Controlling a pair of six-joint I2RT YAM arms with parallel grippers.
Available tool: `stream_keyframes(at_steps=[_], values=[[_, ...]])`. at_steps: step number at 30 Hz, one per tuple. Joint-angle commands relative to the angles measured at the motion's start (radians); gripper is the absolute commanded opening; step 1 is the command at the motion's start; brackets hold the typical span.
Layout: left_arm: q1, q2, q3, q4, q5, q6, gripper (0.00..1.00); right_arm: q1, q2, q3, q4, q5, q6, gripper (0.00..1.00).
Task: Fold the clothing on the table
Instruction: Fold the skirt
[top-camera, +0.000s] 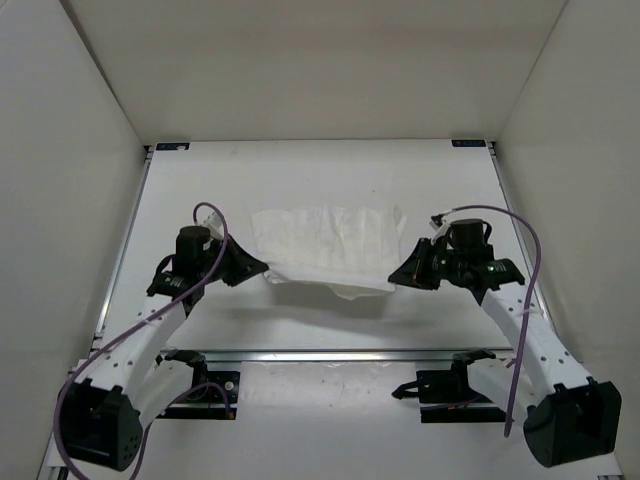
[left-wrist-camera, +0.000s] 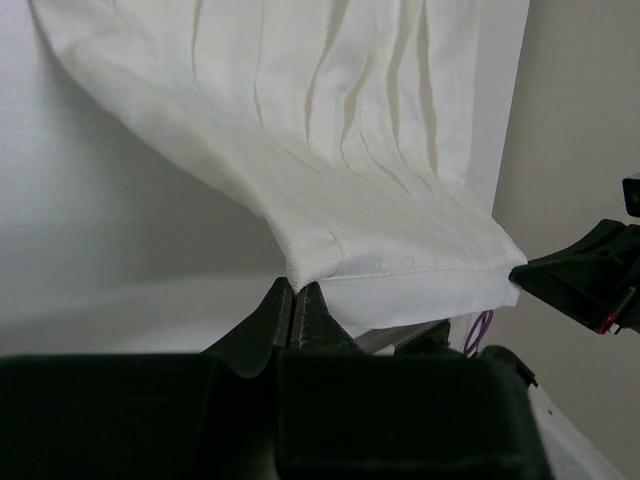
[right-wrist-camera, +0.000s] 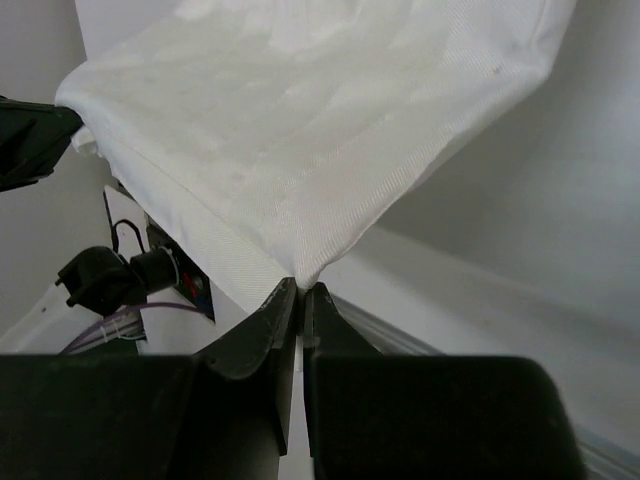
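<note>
The white garment (top-camera: 330, 240) is lying across the middle of the surface (top-camera: 300, 175). Its far part is resting flat, and its near edge is being held up off the surface between the two arms. The left fingers (top-camera: 262, 268) are pinching the near left corner of that edge, and the right fingers (top-camera: 396, 277) are pinching the near right corner. The raised edge is stretching between them, dipping a little toward the middle and casting a shadow on the surface beneath it.

In the left wrist view, the left fingers (left-wrist-camera: 288, 312) are squeezed fully together on the textured band at the corner of the garment (left-wrist-camera: 330, 120). Lengthwise pleats are running away from the band toward the far side. The dark tip of the right fingers (left-wrist-camera: 560, 275) is gripping the opposite corner.

In the right wrist view, the right fingers (right-wrist-camera: 288, 312) are closed tight on a pointed corner of the garment (right-wrist-camera: 300, 130), and the fabric is fanning up and away from them. The left fingers (right-wrist-camera: 30, 140) are showing at the left edge, clamping the other corner.
</note>
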Motion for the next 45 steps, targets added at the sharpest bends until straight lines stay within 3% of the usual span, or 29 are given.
stream_keyframes(at_steps=[1, 5, 8, 13, 18, 19, 20, 21, 22, 24, 25, 26, 31, 34, 38, 45], values=[[0.006, -0.123, -0.054, -0.092, -0.108, -0.003, 0.0, -0.001, -0.125, -0.057, -0.122, 0.083, 0.017, 0.0], [0.036, -0.214, -0.062, -0.13, -0.119, -0.012, 0.0, -0.044, -0.187, -0.052, -0.176, 0.045, 0.011, 0.0], [0.043, -0.136, -0.027, -0.088, -0.119, -0.006, 0.0, -0.116, -0.103, -0.008, -0.158, 0.014, -0.03, 0.0], [0.067, 0.228, 0.129, 0.064, -0.07, 0.005, 0.0, -0.18, 0.166, 0.138, -0.052, -0.032, -0.033, 0.0], [0.112, 0.581, 0.353, 0.144, -0.098, 0.019, 0.0, -0.162, 0.643, 0.429, 0.106, -0.024, -0.018, 0.0], [0.125, 0.663, 0.414, 0.155, -0.093, 0.019, 0.04, -0.161, 0.701, 0.536, 0.136, -0.027, -0.021, 0.0], [0.135, 0.724, 0.468, 0.176, -0.079, 0.016, 0.24, -0.155, 0.815, 0.639, 0.173, -0.048, -0.036, 0.05], [0.142, 0.754, 0.487, 0.183, -0.073, 0.007, 0.36, -0.153, 0.909, 0.693, 0.181, -0.042, -0.05, 0.14], [0.152, 0.795, 0.519, 0.221, -0.044, 0.001, 0.39, -0.135, 0.963, 0.777, 0.187, -0.003, -0.049, 0.28], [0.164, 0.83, 0.556, 0.239, -0.021, -0.01, 0.46, -0.133, 1.023, 0.9, 0.17, 0.025, -0.067, 0.41], [0.173, 0.852, 0.583, 0.244, -0.01, -0.004, 0.56, -0.135, 1.031, 0.913, 0.169, 0.039, -0.064, 0.47], [0.178, 0.849, 0.591, 0.245, 0.017, -0.006, 0.58, -0.127, 1.034, 0.914, 0.169, 0.037, -0.067, 0.5], [0.17, 0.74, 0.48, 0.273, 0.03, 0.008, 0.56, -0.144, 0.924, 0.746, 0.259, 0.021, -0.121, 0.58], [0.118, 0.709, 0.446, 0.295, 0.011, 0.043, 0.53, -0.182, 0.887, 0.6, 0.377, -0.027, -0.166, 0.49], [0.054, 0.79, 0.484, 0.295, 0.008, 0.082, 0.53, -0.187, 1.017, 0.708, 0.358, -0.145, -0.281, 0.48], [0.021, 0.842, 0.463, 0.236, -0.067, 0.103, 0.53, -0.173, 1.081, 0.778, 0.212, 0.011, -0.286, 0.57]])
